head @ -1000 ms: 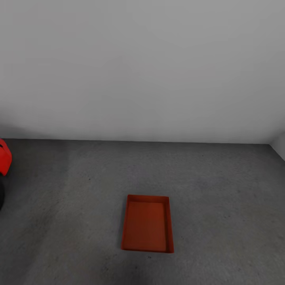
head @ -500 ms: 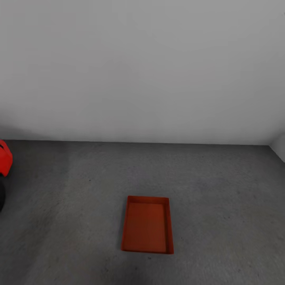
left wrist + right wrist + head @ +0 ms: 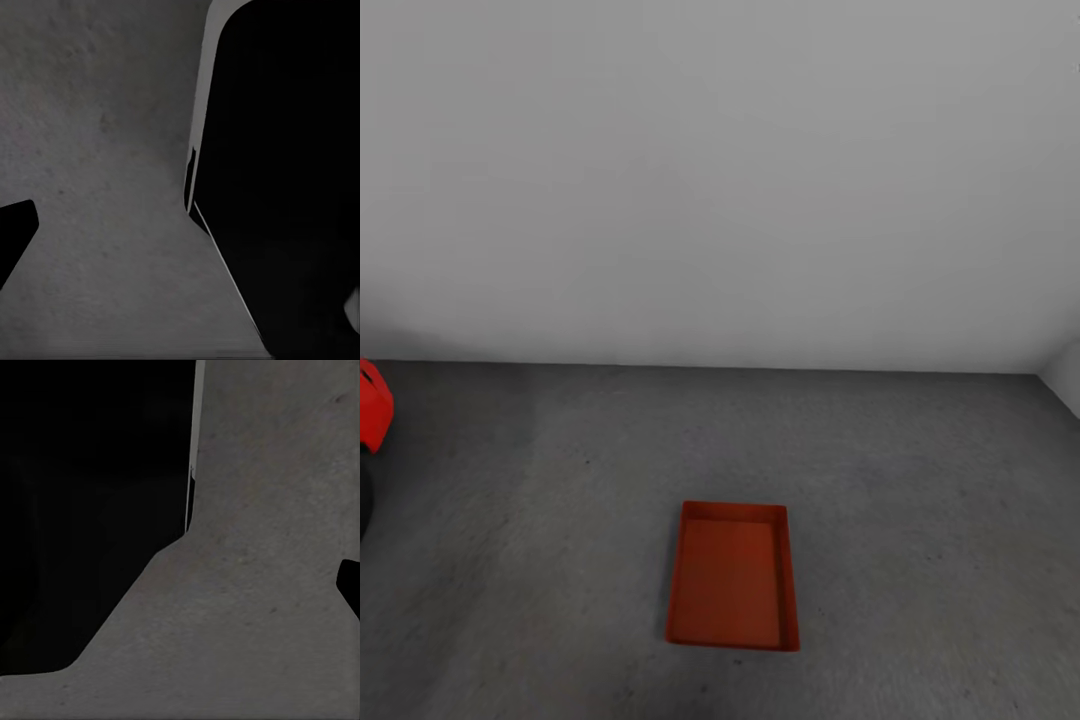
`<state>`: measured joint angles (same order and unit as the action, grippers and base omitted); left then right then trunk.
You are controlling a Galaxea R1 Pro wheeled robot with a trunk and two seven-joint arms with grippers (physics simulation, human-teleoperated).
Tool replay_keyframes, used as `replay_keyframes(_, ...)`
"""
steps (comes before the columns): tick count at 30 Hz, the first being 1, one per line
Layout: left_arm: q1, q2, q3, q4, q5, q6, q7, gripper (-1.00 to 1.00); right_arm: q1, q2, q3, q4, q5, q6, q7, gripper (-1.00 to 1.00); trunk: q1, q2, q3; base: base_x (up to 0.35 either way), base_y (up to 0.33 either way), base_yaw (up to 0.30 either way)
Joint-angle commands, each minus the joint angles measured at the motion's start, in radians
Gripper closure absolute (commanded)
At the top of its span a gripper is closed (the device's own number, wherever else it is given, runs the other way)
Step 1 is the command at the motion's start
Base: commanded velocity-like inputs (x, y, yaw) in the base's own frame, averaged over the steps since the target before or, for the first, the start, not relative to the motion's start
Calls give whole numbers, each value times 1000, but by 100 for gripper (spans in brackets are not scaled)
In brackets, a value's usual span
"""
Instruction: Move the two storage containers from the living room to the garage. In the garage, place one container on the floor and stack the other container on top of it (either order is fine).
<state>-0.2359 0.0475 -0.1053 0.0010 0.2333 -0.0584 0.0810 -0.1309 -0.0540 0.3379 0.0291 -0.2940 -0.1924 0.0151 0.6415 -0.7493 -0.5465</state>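
Sitting flat on the floor away from the wall, one bin is awaiting its twin squarely on top; jaw state, bin's position relative to them: cannot tell.

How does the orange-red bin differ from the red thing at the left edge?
The storage container sits whole on the floor, low, flat and open-topped; the red car is cut off by the picture's edge. The container is duller orange-red, the car brighter red. The container lies nearer the camera, the car further back. Both rest on the grey floor.
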Motion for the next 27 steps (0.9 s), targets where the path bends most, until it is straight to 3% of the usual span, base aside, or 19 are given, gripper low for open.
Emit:
replay_keyframes(1,1,-1,-9,1,9,-2,2,-100,-1,0,8,3,-9,-5,2,-100,0,-1,1,0,0,0)
replay_keyframes(27,6,2,-13,-9,-2,-24,2,-100,-1,0,5,-1,-8,-9,3,-100,0,-1,43,0,0,0)
